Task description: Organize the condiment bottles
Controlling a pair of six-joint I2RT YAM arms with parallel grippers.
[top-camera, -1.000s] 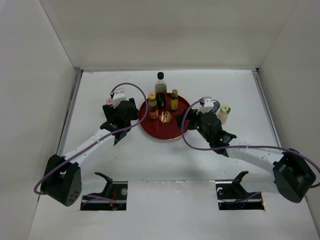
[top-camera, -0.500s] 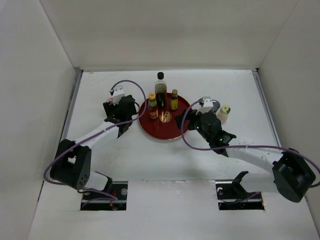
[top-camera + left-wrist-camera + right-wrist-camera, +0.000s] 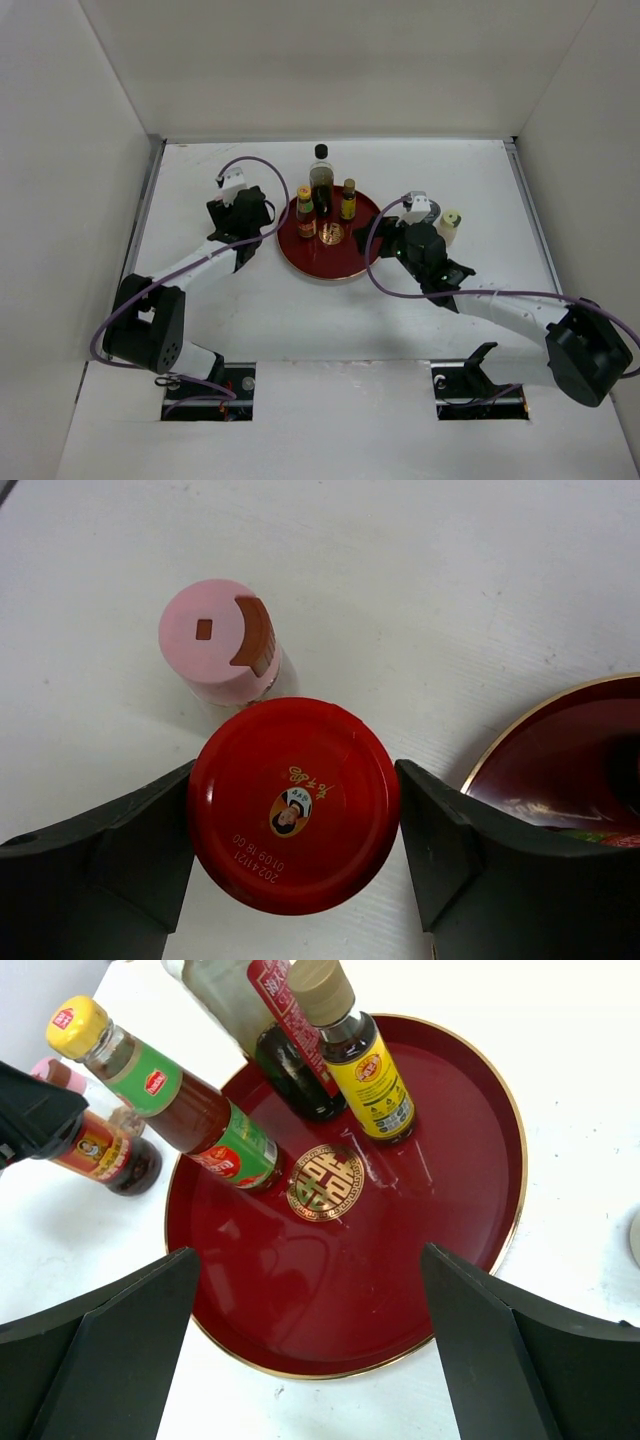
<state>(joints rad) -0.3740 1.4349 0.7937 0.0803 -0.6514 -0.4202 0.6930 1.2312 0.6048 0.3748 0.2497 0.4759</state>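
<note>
Now that the left tool [image 3: 296, 780] has swung in and closed onto the red-lidded jar [image 3: 290, 815], standing on the worktop [image 3: 450, 580] just beside the pink shaker [image 3: 215, 640] and left of the tray [image 3: 560, 750], lifting it looks next, while the right tool [image 3: 308, 1260] hangs wide open.

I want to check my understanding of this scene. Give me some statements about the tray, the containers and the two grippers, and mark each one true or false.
1. Three bottles stand on the red tray. True.
2. The red-lidded jar stands on the tray. False: it stands on the table beside the tray, between the fingers of the left gripper.
3. The pink shaker stands next to the jar. True.
4. The right gripper is closed on a bottle. False: it is open and empty, above the tray.
</note>
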